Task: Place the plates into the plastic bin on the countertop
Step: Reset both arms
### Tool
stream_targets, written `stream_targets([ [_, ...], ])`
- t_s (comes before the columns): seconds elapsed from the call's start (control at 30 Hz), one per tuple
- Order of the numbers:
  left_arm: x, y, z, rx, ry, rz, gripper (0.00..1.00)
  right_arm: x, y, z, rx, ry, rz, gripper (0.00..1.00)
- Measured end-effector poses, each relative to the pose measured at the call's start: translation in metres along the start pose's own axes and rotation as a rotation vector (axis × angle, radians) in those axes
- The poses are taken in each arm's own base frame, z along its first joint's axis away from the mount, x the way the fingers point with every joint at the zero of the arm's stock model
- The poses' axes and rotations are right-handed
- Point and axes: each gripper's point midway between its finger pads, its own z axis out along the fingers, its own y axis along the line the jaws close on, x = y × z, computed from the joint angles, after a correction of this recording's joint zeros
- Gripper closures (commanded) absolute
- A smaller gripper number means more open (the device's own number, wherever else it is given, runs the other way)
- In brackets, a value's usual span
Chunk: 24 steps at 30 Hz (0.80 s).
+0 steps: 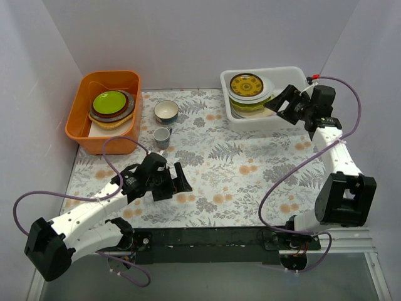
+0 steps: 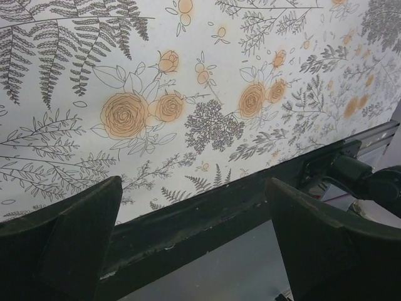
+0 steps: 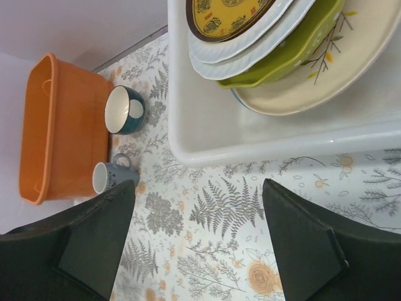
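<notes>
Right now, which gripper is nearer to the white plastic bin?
Right. The right gripper hovers at the white plastic bin's right end; the left gripper is far off, over the countertop near its front edge.

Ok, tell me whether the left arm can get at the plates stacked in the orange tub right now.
Probably yes. The left arm has its jaws open and empty, the orange tub is open-topped on its side, and the lime plate lies uppermost. Only the grey cup stands near the path.
</notes>
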Motion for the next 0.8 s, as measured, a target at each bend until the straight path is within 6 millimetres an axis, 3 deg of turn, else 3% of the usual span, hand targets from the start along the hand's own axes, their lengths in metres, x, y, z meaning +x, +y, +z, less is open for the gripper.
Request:
stream_targets([
  [0.17, -0.001, 0.001, 0.002, -0.023, 0.018, 0.028, 0.02, 0.015, -0.005, -0.028, 0.058, -0.025, -0.068, 0.07],
  [0.33, -0.01, -0.011, -0.003, -0.012, 0.007, 0.064, 0.02, 0.038, -0.015, -0.058, 0.127, -0.032, -0.119, 0.06],
  [0.53, -0.026, -0.028, -0.003, -0.025, 0.001, 0.096, 0.02, 0.061, -0.012, -0.091, 0.14, -0.048, -0.176, 0.04],
  [0.7, -0.04, -0.038, -0.003, -0.049, -0.012, 0.119, 0.02, 0.084, -0.021, -0.105, 0.154, -0.024, -0.206, 0.02],
  [0.8, -0.047, -0.04, -0.003, -0.07, -0.016, 0.126, 0.02, 0.114, -0.039, -0.11, 0.185, 0.026, -0.192, 0.02],
])
